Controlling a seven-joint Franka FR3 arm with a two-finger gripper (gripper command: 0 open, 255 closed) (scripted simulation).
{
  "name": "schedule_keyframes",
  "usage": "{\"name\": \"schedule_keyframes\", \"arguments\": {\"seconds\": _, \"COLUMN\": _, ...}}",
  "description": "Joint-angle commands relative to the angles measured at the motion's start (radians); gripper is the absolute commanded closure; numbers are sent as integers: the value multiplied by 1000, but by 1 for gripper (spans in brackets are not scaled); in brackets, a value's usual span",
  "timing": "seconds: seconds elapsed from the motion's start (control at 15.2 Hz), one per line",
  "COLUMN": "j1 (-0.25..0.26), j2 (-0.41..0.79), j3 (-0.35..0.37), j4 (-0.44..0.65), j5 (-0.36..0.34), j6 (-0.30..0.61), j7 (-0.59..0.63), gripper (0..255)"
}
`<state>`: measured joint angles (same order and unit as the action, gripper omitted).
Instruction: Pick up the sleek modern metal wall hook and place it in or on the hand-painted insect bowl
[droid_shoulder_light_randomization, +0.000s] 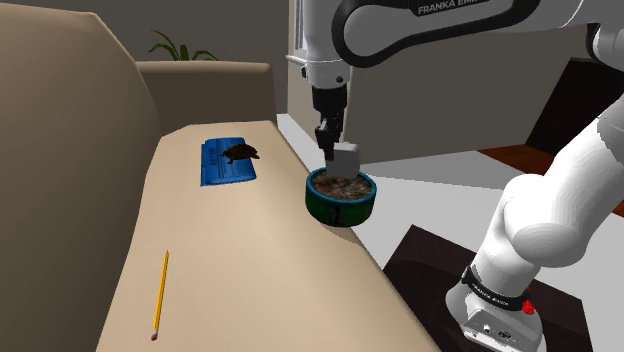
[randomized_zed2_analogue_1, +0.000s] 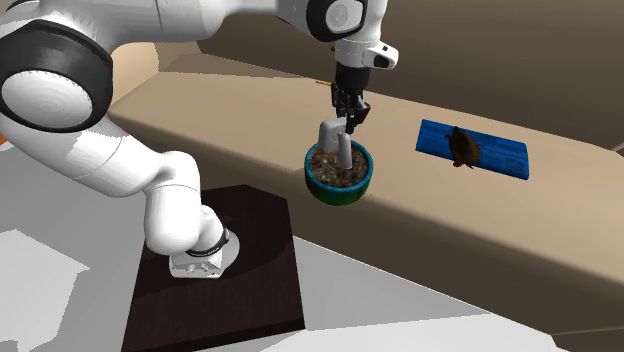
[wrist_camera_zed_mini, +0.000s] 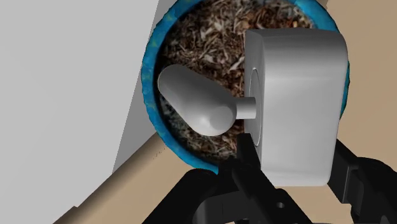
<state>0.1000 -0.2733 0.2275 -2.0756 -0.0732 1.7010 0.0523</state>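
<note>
The black gripper (droid_shoulder_light_randomization: 335, 138) is clenched on the flat plate of the pale grey wall hook (droid_shoulder_light_randomization: 346, 158), holding it with its rounded peg pointing sideways just above the speckled brown inside of the blue-green bowl (droid_shoulder_light_randomization: 322, 207). In the shoulder view the bowl sits at the tan table's (droid_shoulder_light_randomization: 230, 260) edge. A blue tray (droid_shoulder_light_randomization: 218, 168) bearing a dark turtle-like figure (droid_shoulder_light_randomization: 241, 153) lies at ten o'clock from it, and a yellow pencil (droid_shoulder_light_randomization: 160, 293) at seven o'clock.

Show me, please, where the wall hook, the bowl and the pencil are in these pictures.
grey wall hook (wrist_camera_zed_mini: 299, 95), wrist view, on its flat back plate.
blue-green bowl (droid_shoulder_light_randomization: 338, 210), shoulder view, on its outer wall.
yellow pencil (droid_shoulder_light_randomization: 160, 295), shoulder view, on the middle of its shaft.
</note>
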Motion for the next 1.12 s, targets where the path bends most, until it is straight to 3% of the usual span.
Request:
{"name": "schedule_keyframes", "arguments": {"seconds": 0.0, "j1": 0, "j2": 0, "j3": 0, "j4": 0, "j5": 0, "j6": 0, "j7": 0, "gripper": 255}}
{"name": "schedule_keyframes", "arguments": {"seconds": 0.07, "j1": 0, "j2": 0, "j3": 0, "j4": 0, "j5": 0, "j6": 0, "j7": 0, "gripper": 0}}
{"name": "schedule_keyframes", "arguments": {"seconds": 0.4, "j1": 0, "j2": 0, "j3": 0, "j4": 0, "j5": 0, "j6": 0, "j7": 0, "gripper": 0}}
{"name": "schedule_keyframes", "arguments": {"seconds": 0.66, "j1": 2, "j2": 23, "j3": 8, "j4": 149, "j5": -1, "j6": -127, "j7": 2, "gripper": 0}}
{"name": "schedule_keyframes", "arguments": {"seconds": 1.06, "j1": 2, "j2": 23, "j3": 8, "j4": 149, "j5": -1, "j6": -127, "j7": 2, "gripper": 0}}
